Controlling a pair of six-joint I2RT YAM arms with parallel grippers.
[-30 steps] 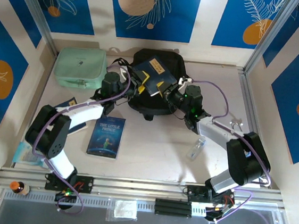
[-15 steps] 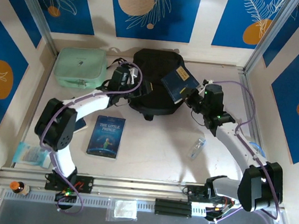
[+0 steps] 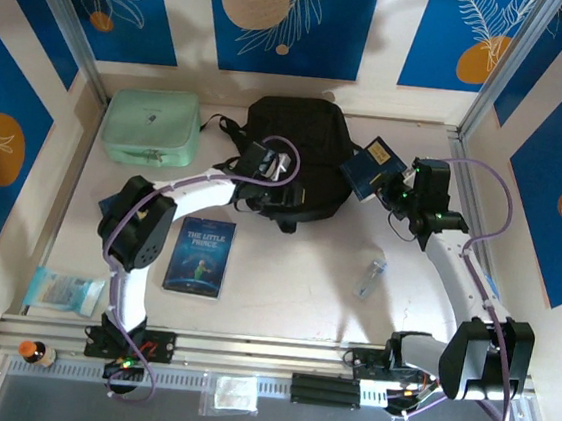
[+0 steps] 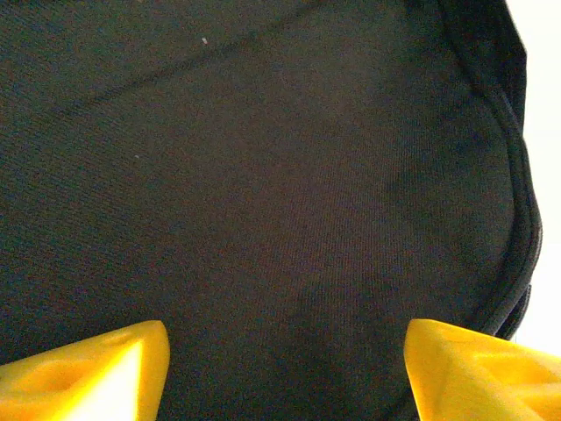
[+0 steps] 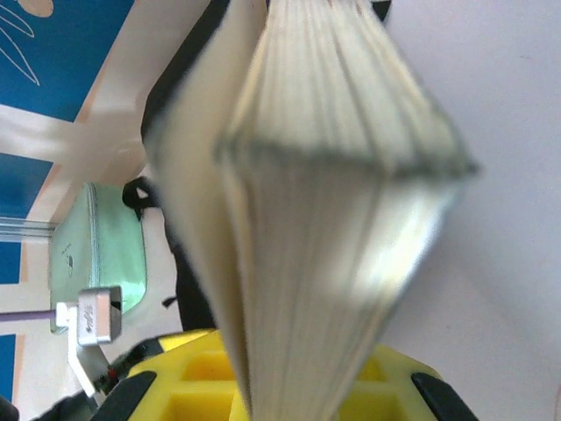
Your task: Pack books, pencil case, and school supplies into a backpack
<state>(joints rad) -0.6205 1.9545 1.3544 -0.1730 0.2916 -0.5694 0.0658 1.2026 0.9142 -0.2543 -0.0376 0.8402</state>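
So the right gripper [image 3: 394, 187] is the one to watch: it's pinching the navy book [image 3: 373, 166] by its near edge and holding it up off the table [image 3: 285, 271], just beside the right side of the backpack [image 3: 304, 133]. In the right wrist view you're staring straight at the book's [image 5: 333, 219] page edges, fanned out a bit, with the yellow fingers clamped on either side at the bottom. The bag lies to the left of the book, so I'd guess the next move is a sideways carry that way. The book sits at a slant in the overhead view, one corner aimed at the bag. The left gripper [image 3: 276, 185] is over the near part of the backpack with its fingers [image 4: 88, 368] spread wide and just black fabric [image 4: 263, 175] between them. I can't tell if it's touching, or where the opening is. The Little Prince book [image 3: 200, 255] lies flat on the table near the left arm, and the clear plastic piece [image 3: 371, 277] is nearer the right.
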